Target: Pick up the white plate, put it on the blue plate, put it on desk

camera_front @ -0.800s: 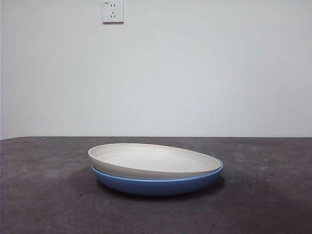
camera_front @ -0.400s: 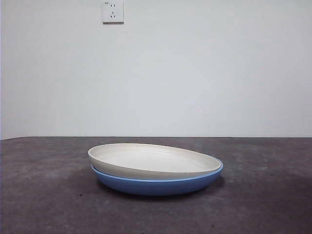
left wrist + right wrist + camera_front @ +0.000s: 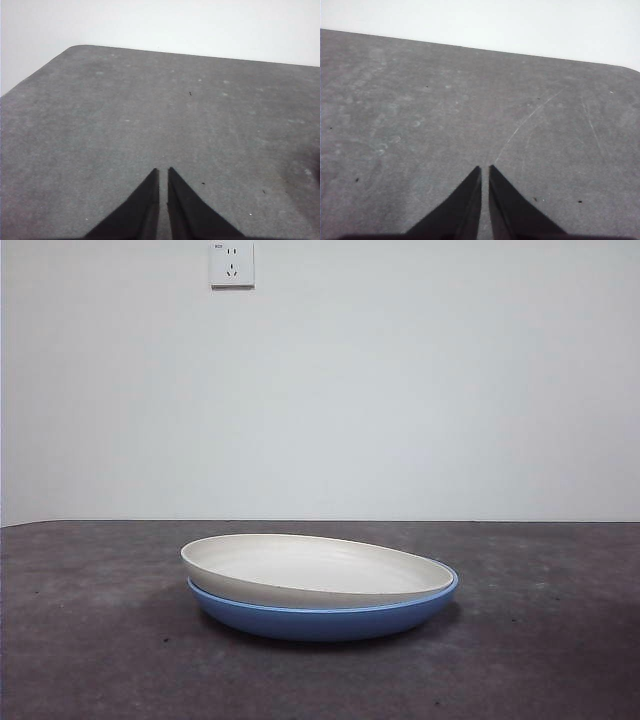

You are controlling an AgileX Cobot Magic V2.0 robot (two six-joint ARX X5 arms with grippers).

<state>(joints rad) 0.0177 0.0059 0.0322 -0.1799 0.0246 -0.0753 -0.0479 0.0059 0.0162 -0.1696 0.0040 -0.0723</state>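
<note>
Soft, even light throughout, no glare. A faint shadow pools on the tabletop (image 3: 150,610). Wrist views look slightly blurred, perhaps out of focus.

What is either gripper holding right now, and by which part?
Nothing. The left gripper and right gripper are shut over bare desk; the white plate sits tilted in the blue plate.

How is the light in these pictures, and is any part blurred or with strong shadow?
Front view: soft even light; the white plate and blue plate look sharp, with a faint shadow on the desk beside them. Left wrist view: the left claw is a dark shape and the picture looks slightly soft. Right wrist view: the same for the right claw; fine scratches show.
</note>
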